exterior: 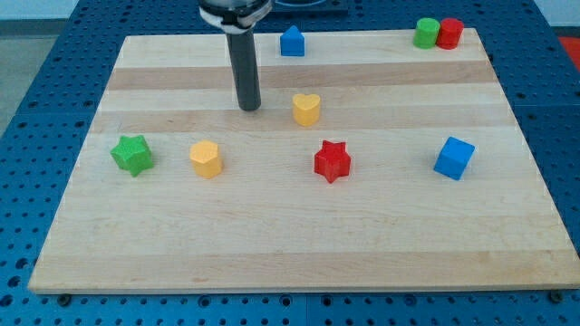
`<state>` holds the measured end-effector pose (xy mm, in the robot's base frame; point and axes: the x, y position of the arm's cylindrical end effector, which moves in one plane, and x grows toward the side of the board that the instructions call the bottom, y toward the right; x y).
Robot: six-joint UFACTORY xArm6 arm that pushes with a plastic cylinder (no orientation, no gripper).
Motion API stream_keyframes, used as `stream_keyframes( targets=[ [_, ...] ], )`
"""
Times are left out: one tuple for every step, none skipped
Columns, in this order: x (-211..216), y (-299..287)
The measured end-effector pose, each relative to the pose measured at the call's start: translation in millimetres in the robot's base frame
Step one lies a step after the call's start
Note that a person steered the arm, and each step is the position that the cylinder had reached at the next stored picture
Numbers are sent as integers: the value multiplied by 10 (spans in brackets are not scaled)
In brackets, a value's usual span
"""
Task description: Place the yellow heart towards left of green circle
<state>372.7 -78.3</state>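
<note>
The yellow heart [306, 109] lies on the wooden board, a little above the middle. The green circle [426, 33] sits at the view's top right corner, touching a red circle [449, 33] on its right. My tip [249, 108] rests on the board to the left of the yellow heart, with a clear gap between them. The rod rises straight up toward the view's top edge.
A blue house-shaped block [292, 41] sits at the top centre. A green star [132, 154] and a yellow hexagon [206, 158] lie at the left. A red star [332, 161] lies below the heart. A blue cube [454, 158] lies at the right.
</note>
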Motion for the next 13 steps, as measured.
stream_keyframes(
  targets=[
    [289, 232],
    [102, 729],
    [-341, 1175],
    [-576, 1536],
    [-518, 1546],
    [-338, 1580],
    [-486, 1719],
    [-892, 1789],
    [-1192, 1791],
    [-1140, 1791],
    [-915, 1806],
    [-754, 1983],
    [-785, 2146]
  ],
)
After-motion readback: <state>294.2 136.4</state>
